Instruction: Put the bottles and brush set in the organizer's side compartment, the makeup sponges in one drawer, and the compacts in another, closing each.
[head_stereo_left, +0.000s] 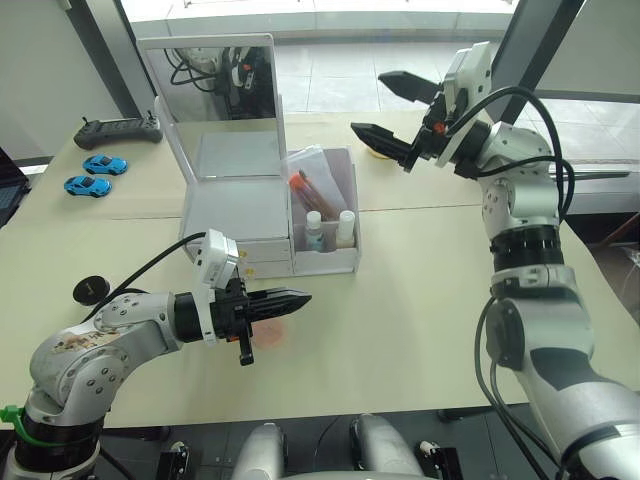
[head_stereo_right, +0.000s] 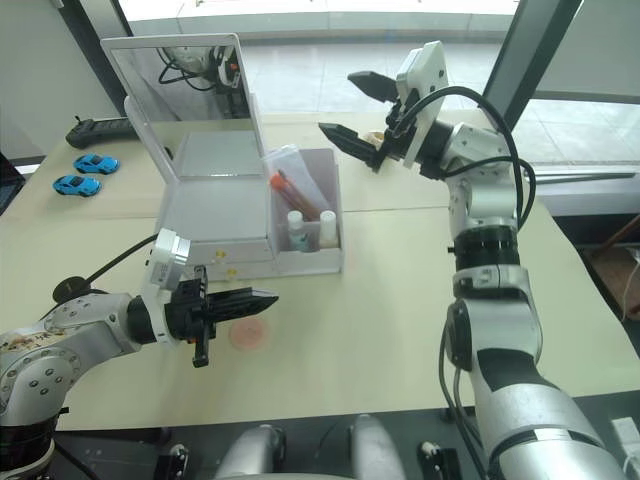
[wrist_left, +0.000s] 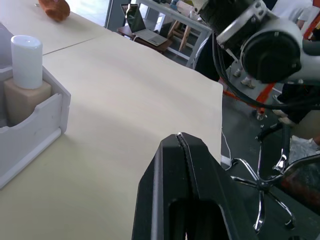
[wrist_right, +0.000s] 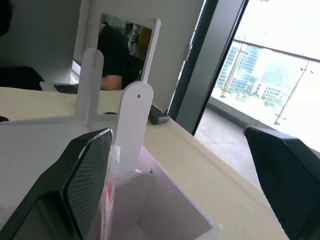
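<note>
The white organizer (head_stereo_left: 235, 215) stands mid-table with its mirror lid up and both drawer fronts flush. Its translucent side compartment (head_stereo_left: 345, 255) holds the brush set pouch (head_stereo_left: 310, 178) and the two bottles, one clear (head_stereo_left: 315, 231) and one beige (head_stereo_left: 346, 227). My left gripper (head_stereo_left: 303, 297) is shut, hovering low just in front of the drawers. A pink makeup sponge (head_stereo_left: 270, 336) lies flat on the table right under it. A round black compact (head_stereo_left: 91, 290) sits near the table's left edge. My right gripper (head_stereo_left: 370, 102) hangs open, raised high behind and to the right of the side compartment.
A black game controller (head_stereo_left: 121, 129) and two blue toy cars (head_stereo_left: 104, 163) lie at the back left. An orange toy (head_stereo_left: 381, 151) sits behind the right gripper. In the left wrist view, chairs and a laptop stand beyond the table's right edge (wrist_left: 220, 95).
</note>
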